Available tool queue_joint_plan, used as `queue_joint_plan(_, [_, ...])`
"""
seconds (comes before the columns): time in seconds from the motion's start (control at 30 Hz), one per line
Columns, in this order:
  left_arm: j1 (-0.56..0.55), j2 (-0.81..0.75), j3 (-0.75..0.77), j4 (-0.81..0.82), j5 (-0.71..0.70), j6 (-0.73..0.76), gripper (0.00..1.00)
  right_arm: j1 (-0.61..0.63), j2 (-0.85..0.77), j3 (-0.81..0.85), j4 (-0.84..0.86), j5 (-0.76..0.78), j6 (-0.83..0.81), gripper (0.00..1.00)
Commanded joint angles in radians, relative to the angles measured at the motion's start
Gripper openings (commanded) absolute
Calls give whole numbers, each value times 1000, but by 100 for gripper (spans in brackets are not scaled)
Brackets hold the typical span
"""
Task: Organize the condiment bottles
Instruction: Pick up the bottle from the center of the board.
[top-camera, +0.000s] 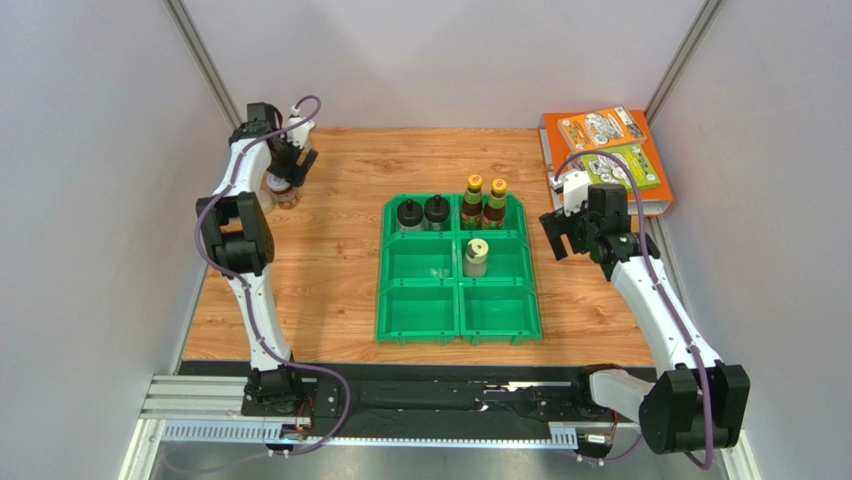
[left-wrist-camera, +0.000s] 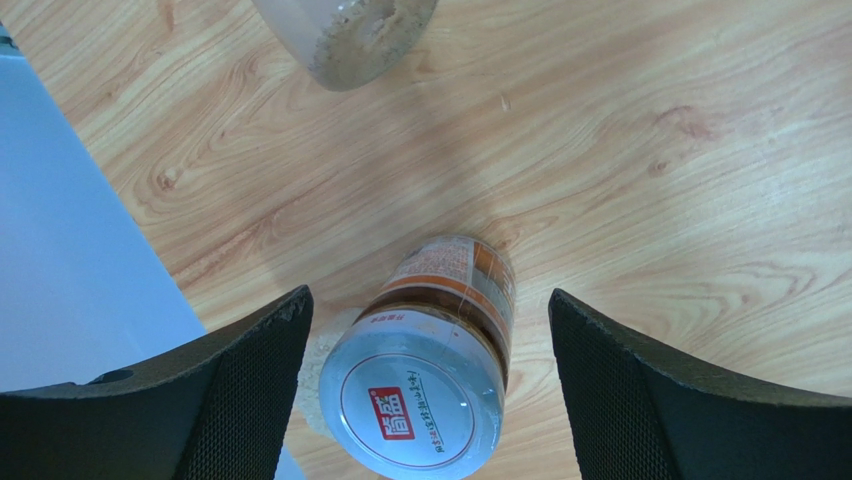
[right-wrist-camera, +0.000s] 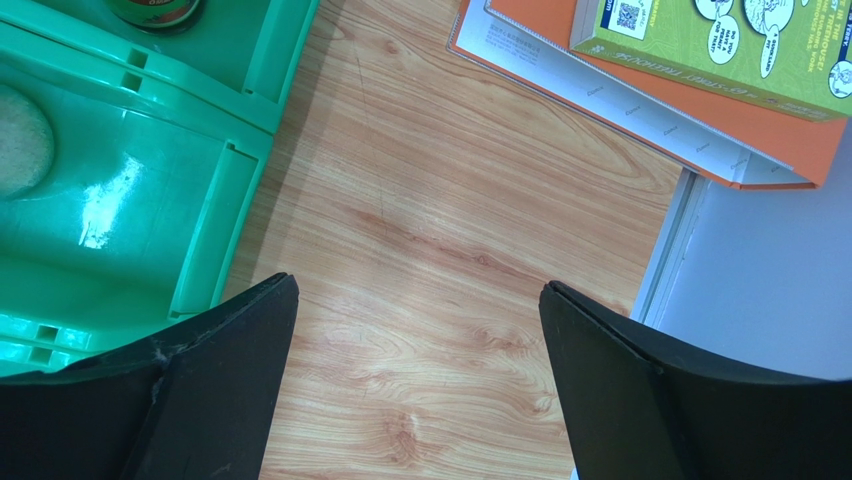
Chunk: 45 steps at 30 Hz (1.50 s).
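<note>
A clear jar with a silver cap and orange label (left-wrist-camera: 425, 390) stands on the wood at the far left, between the wide-apart fingers of my open left gripper (left-wrist-camera: 428, 293), which touch nothing. From above, that gripper (top-camera: 289, 166) hangs over the jar (top-camera: 283, 193). A second clear jar with grainy contents (left-wrist-camera: 347, 35) stands beyond it. In the green bin (top-camera: 458, 322) are two black-capped jars (top-camera: 423, 212), two amber bottles (top-camera: 484, 200) and a pale-capped jar (top-camera: 476, 256). My right gripper (top-camera: 562, 236) (right-wrist-camera: 417, 285) is open over bare wood beside the bin.
Orange and green books (top-camera: 605, 155) (right-wrist-camera: 700, 60) lie at the back right corner, just beyond the right gripper. The bin's wall (right-wrist-camera: 215, 230) is left of the right fingers. White walls close in the table on the left, back and right.
</note>
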Motion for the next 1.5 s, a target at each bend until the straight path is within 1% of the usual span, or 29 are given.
queue_joint_plan(0.0, [12, -29, 15, -45, 22, 116, 91, 6, -25, 39, 15, -9, -11, 94])
queue_joint_plan(0.13, [21, -24, 34, -90, 35, 165, 91, 6, -24, 40, 14, -9, -11, 94])
queue_joint_plan(0.33, [26, -7, 38, -133, -7, 254, 90, 5, -24, 40, 15, -10, -11, 94])
queue_joint_plan(0.53, [33, 5, 45, -139, -22, 284, 89, 6, -24, 40, 12, -10, -9, 93])
queue_joint_plan(0.7, [33, 11, 37, -137, -42, 279, 83, 6, -24, 40, 14, -10, -8, 93])
queue_joint_plan(0.73, [33, 11, 35, -137, -42, 276, 81, 6, -24, 43, 14, -10, -8, 93])
queue_joint_plan(0.8, [33, 8, 23, -134, -39, 270, 68, 6, -22, 43, 14, -9, -8, 93])
queue_joint_plan(0.83, [33, 10, 18, -134, -39, 268, 58, 5, -24, 43, 14, -10, -8, 93])
queue_joint_plan(0.9, [33, 7, 6, -134, -34, 265, 52, 6, -24, 42, 12, -10, -6, 93])
queue_joint_plan(0.93, [33, 7, 3, -134, -33, 265, 39, 5, -24, 42, 14, -10, -6, 93])
queue_joint_plan(0.97, [33, 7, -1, -134, -31, 258, 31, 6, -22, 42, 12, -40, -6, 93])
queue_joint_plan(1.0, [33, 7, -3, -139, -18, 256, 24, 6, -22, 43, 12, -39, -6, 93])
queue_joint_plan(1.03, [35, 7, -5, -143, -7, 253, 3, 8, -22, 45, 12, -39, -6, 93])
queue_joint_plan(1.07, [35, 5, -3, -155, 4, 242, 0, 8, -24, 45, 14, -39, -5, 93])
queue_joint_plan(1.17, [32, 2, 3, -188, 59, 219, 0, 8, -25, 43, 15, -39, -5, 93])
queue_joint_plan(1.33, [3, -25, 3, -255, 208, 202, 0, 8, -27, 43, 14, -38, -5, 93])
queue_joint_plan(1.47, [-34, -84, -44, -277, 309, 184, 0, 8, -27, 43, 14, -36, -5, 93])
